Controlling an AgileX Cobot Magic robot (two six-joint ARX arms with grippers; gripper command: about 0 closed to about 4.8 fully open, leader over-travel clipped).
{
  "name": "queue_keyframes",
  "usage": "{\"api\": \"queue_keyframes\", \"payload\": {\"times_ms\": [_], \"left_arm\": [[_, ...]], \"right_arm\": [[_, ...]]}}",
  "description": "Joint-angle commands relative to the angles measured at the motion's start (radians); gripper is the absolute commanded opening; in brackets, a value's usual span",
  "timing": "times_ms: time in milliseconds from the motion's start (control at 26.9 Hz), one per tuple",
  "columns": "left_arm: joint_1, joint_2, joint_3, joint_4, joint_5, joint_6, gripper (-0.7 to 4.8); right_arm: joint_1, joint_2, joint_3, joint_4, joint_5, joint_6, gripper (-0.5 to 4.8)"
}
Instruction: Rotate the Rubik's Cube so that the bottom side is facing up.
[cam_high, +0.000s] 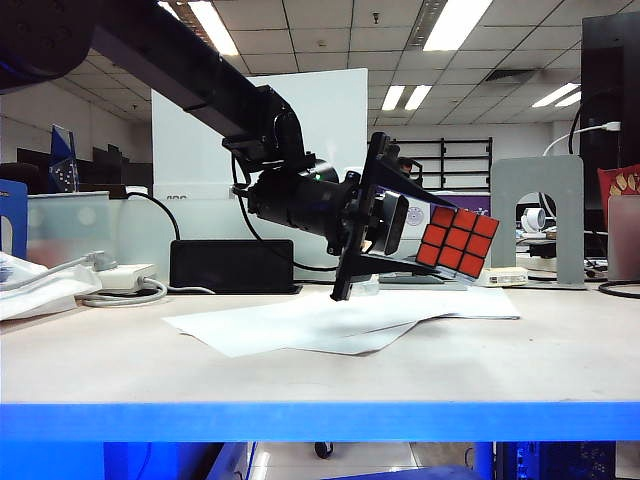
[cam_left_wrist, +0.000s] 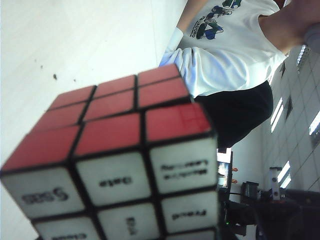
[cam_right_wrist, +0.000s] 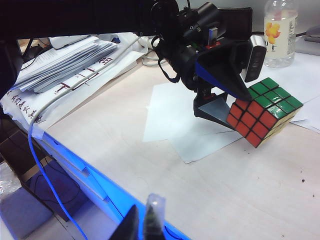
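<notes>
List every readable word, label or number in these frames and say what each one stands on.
"Data": white sticker on the Rubik's Cube, which the left gripper holds above the table.
Other white cube stickers: printed words, upside down and too blurred to read.
Person's white T-shirt: logo text, too small.
Clear bottle: label unreadable.
Stacked papers: red marks, illegible.
Right gripper: no text.

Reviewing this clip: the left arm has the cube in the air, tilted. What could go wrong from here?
1. The left gripper holds the Rubik's Cube above the table, gripping only its rear part; most of the cube sticks out past the fingers, so it could slip during rotation.
2. The cube is tilted on a corner; released like this, it might tumble onto the wrong face.
3. The paper sheets below could slide at set-down.
The right gripper stays back at the table's edge, apparently closed.
</notes>
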Motion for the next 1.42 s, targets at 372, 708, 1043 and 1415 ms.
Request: {"api": "queue_keyframes", "payload": {"times_ms": [372, 708, 1043, 1415], "left_arm": [[-0.001, 0.030, 0.004, 0.020, -0.001, -0.119, 0.21], [-0.009, 0.046, 0.004, 0.024, -0.004, -0.157, 0.22], [-0.008, 0.055, 0.004, 0.019, -0.028, -0.199, 0.31], [0.000, 0.059, 0.004, -0.053, -0.042, -0.201, 1.31]], "right_arm": [[-0.001, 0.000, 0.005, 0.017, 0.001, -0.003, 0.27], [-0.001, 0.000, 0.005, 0.017, 0.001, -0.003, 0.27], [-0.001, 0.000, 0.005, 0.017, 0.001, -0.003, 0.28], [-0.001, 0.000, 0.005, 0.017, 0.001, -0.003, 0.27]]}}
